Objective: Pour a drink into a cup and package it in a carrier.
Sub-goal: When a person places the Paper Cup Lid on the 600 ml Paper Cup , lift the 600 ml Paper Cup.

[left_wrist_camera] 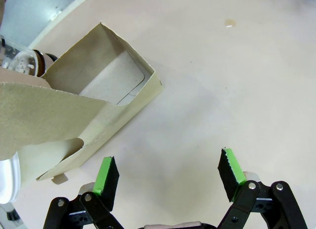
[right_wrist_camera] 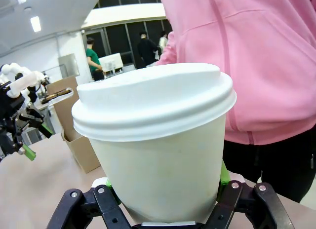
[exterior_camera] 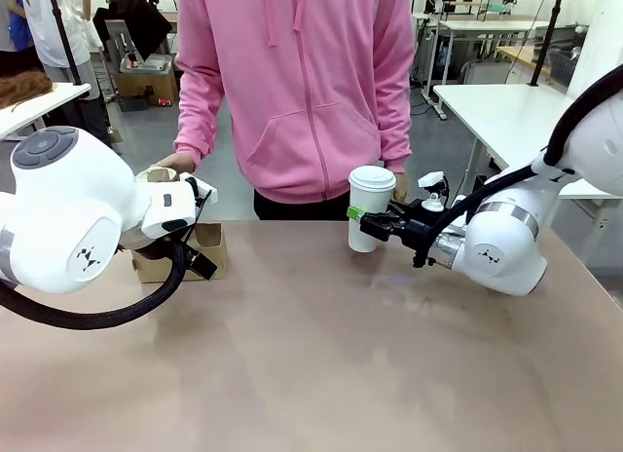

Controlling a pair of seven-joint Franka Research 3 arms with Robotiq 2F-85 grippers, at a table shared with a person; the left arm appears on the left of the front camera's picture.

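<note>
We see the right claw (exterior_camera: pixel 367 219) clamped on the lidded white cup (exterior_camera: pixel 371 197) near the surface's (exterior_camera: pixel 321 355) far edge, just in front of the person (exterior_camera: pixel 311 92) in pink. Left claw (left_wrist_camera: pixel 168 171) gapes wide, holding nothing, hovering just beside the brown carrier (left_wrist_camera: pixel 113 81). The carrier sits at the surface's left, the person's hand (exterior_camera: pixel 173 164) near it.

Carrier (exterior_camera: pixel 154 267) far left on the table (exterior_camera: pixel 311 364), cup (exterior_camera: pixel 370 204) right of it, person (exterior_camera: pixel 302 82) behind both.
</note>
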